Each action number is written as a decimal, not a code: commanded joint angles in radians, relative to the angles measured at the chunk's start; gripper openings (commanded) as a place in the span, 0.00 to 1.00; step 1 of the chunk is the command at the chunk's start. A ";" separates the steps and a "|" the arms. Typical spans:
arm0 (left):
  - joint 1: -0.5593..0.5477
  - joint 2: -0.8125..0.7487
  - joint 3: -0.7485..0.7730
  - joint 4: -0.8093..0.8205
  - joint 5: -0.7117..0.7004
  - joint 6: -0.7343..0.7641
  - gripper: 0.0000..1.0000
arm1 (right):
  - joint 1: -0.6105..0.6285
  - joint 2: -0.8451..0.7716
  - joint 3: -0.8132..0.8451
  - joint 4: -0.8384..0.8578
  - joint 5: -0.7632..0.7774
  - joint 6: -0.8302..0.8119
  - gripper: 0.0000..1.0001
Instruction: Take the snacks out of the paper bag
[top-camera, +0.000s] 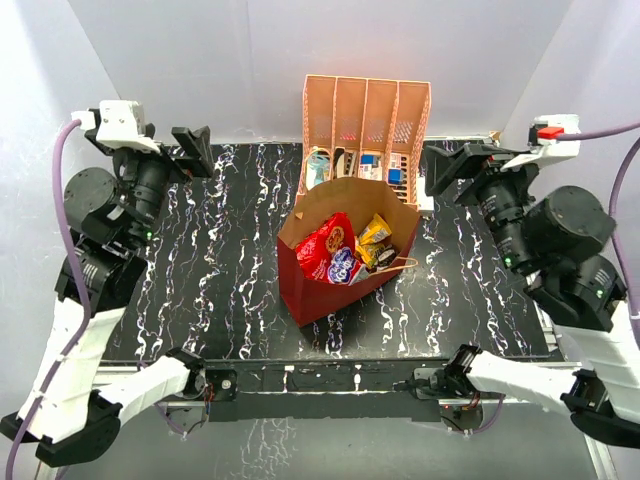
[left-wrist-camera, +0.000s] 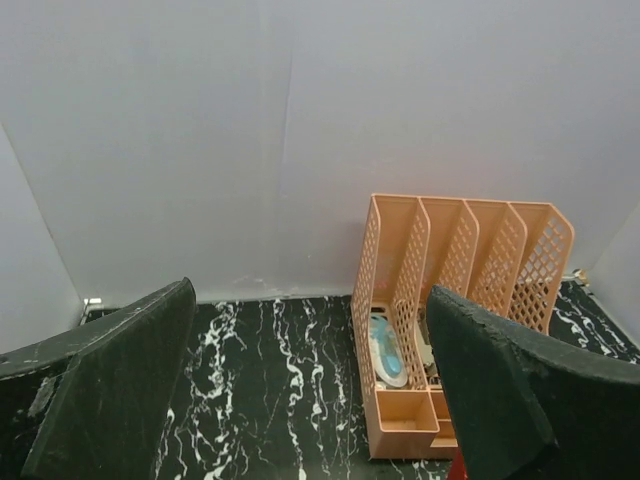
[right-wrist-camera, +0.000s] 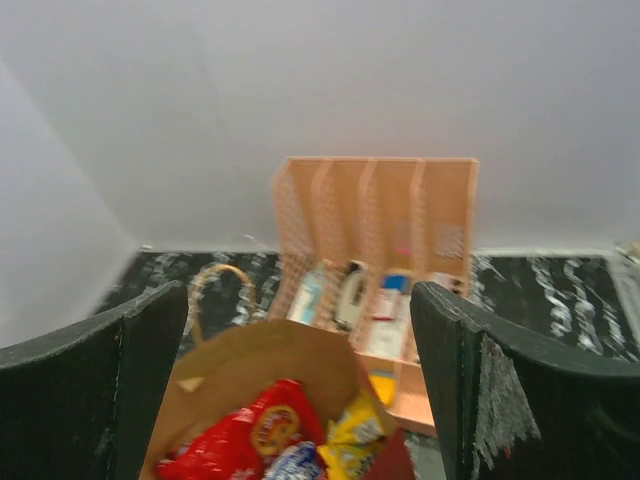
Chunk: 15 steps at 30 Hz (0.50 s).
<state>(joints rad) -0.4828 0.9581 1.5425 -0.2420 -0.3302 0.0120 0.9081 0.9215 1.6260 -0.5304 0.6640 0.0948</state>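
Note:
The paper bag (top-camera: 315, 292), red outside and brown inside, stands open in the middle of the table. Inside it I see the large red cookie bag (top-camera: 326, 246) with its yellow-brown logo and small yellow packets (top-camera: 375, 234). In the right wrist view the paper bag (right-wrist-camera: 270, 355) is below my fingers, with the red cookie bag (right-wrist-camera: 245, 440) and a yellow packet (right-wrist-camera: 350, 435) in it. My left gripper (top-camera: 192, 150) is open and empty at the far left. My right gripper (top-camera: 452, 168) is open and empty to the bag's far right.
A peach slotted rack (top-camera: 365, 125) with small blue-white items stands right behind the bag; it also shows in the left wrist view (left-wrist-camera: 440, 310) and the right wrist view (right-wrist-camera: 375, 240). White walls close in the back and sides. The table (top-camera: 220, 290) is black marble.

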 joint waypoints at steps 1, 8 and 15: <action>0.050 0.022 -0.025 0.018 -0.014 -0.079 0.98 | -0.177 -0.014 -0.061 -0.021 -0.041 0.038 0.98; 0.113 0.060 -0.083 0.046 0.003 -0.169 0.98 | -0.507 -0.044 -0.188 -0.082 -0.089 0.110 0.98; 0.121 0.063 -0.184 0.117 -0.001 -0.229 0.98 | -0.736 -0.100 -0.315 -0.140 -0.208 0.176 0.98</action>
<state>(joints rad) -0.3630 1.0325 1.3968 -0.2035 -0.3317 -0.1669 0.2581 0.8703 1.3483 -0.6559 0.5503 0.2203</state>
